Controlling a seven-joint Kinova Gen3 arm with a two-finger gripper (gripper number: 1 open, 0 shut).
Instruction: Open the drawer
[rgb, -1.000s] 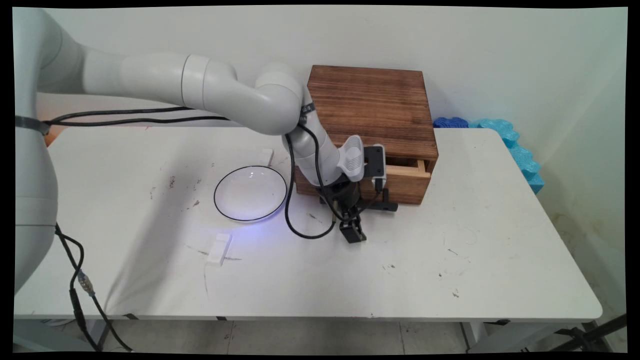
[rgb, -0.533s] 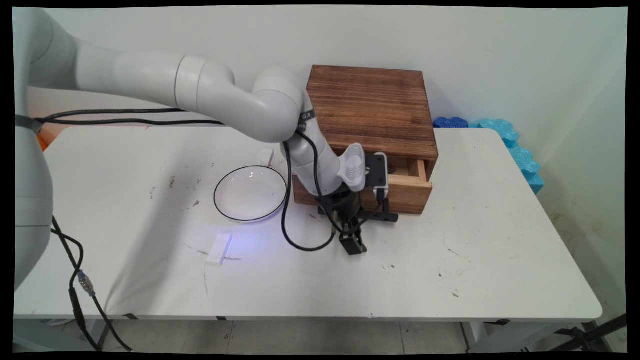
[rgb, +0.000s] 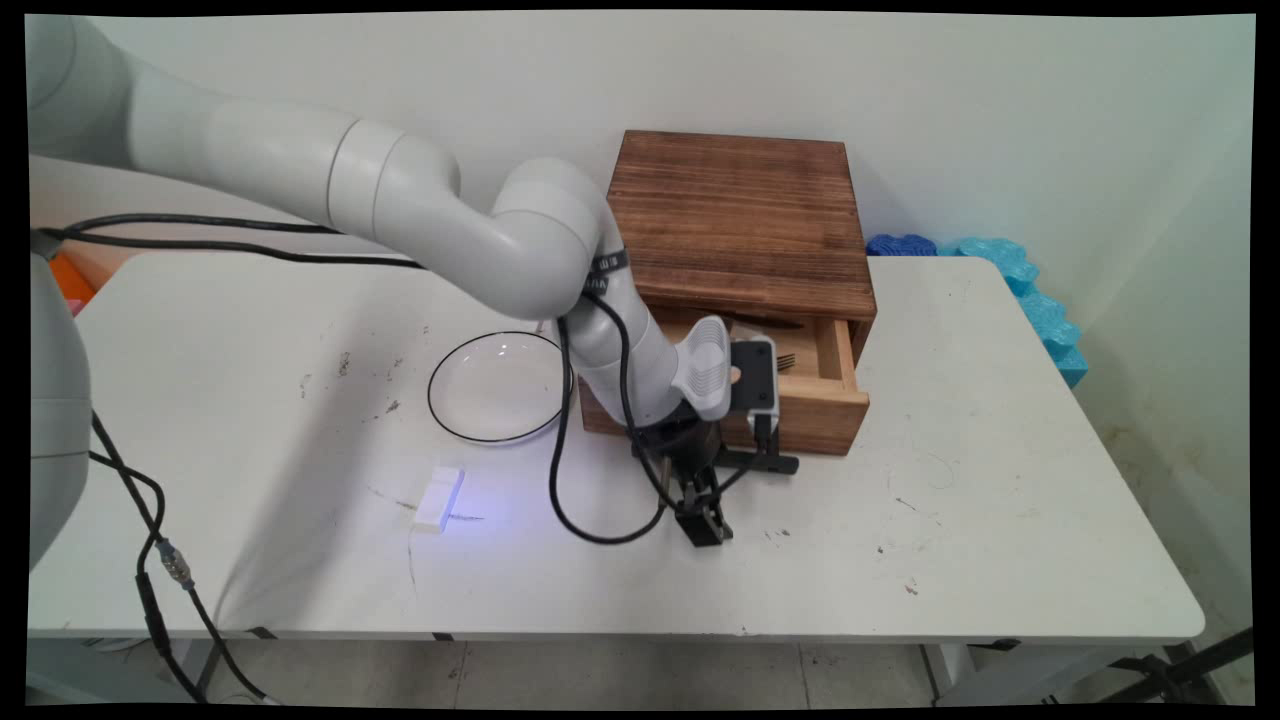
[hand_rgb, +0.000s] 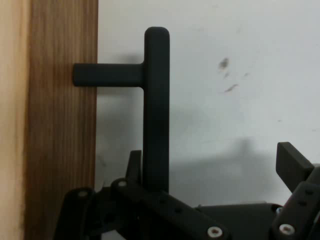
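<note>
From the main view I see the gripper (rgb: 706, 522) hanging low over the white table (rgb: 1000, 520), just in front of the wooden drawer box (rgb: 745, 225) that stands toward the table's back edge. The box's drawer (rgb: 815, 410) is slid partway out toward the near side, and inside it, right of the arm's wrist, I can make out the dark tines of a fork (rgb: 786, 361) (only its tip shows; part of a dark knife shows farther back). The black bar handle (rgb: 765, 461) sticks out from the drawer front, and the gripper sits right at its left end. From this angle I cannot tell how the jaws stand. Left of the box lies a white plate with a dark rim (rgb: 497, 387), close beside the drawer's left corner. Farther left of the box and nearer the table's front edge lies a small white block (rgb: 438, 498). Blue foam pieces (rgb: 1010, 275) lie behind the table, right of the box.

In the hand view I look straight along the fingers. The handle (hand_rgb: 156, 107) runs up from between them, its post joining the drawer front (hand_rgb: 60, 150) at the picture's left. One finger (hand_rgb: 134, 167) lies against the bar, while the other (hand_rgb: 294, 165) stands well clear across bare table, so the jaws are wide and clamp nothing.
</note>
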